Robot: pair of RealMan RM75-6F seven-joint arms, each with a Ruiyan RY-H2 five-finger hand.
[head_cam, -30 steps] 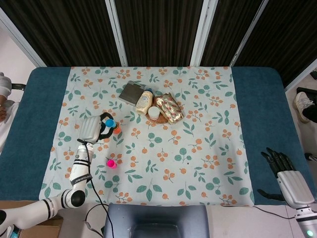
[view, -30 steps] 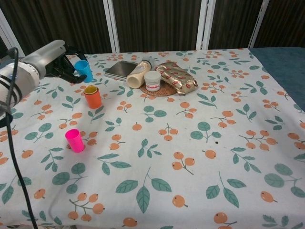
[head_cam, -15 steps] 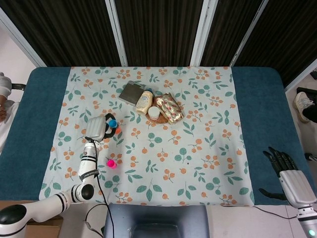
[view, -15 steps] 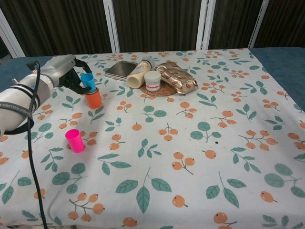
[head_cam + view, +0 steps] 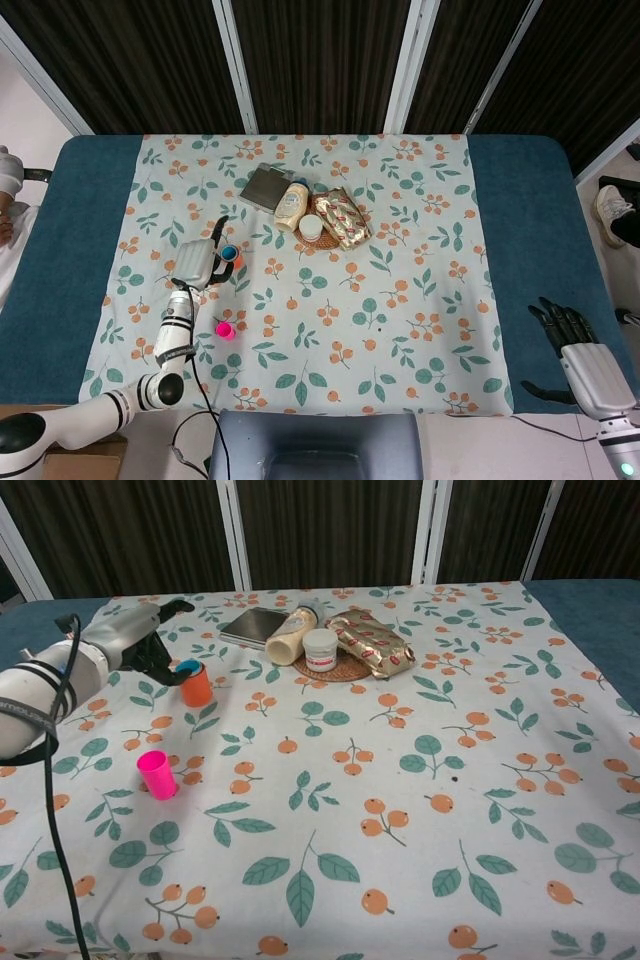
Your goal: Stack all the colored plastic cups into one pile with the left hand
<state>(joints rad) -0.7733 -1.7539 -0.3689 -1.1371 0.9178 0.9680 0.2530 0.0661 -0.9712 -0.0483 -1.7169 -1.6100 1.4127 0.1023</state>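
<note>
Three cups: blue cup (image 5: pixel 187 666) sitting nested in orange cup (image 5: pixel 196 685), pink cup (image 5: pixel 156 774) standing apart.

Left hand (image 5: pixel 138 638) is moving beside the nested pair, one finger pointing out; whether it is gripping the rim cannot be told. Right hand (image 5: pixel 580 345) is hovering empty, fingers spread. Smooth plastic tapered cups; no label is reading clearly.

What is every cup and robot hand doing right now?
blue cup: nested inside the orange cup, only its rim showing.
orange cup: upright, holding the blue cup.
pink cup: upright, alone, not stacked.
left hand: at the blue cup's rim; grip unclear.
right hand: open, holding nothing.
</note>
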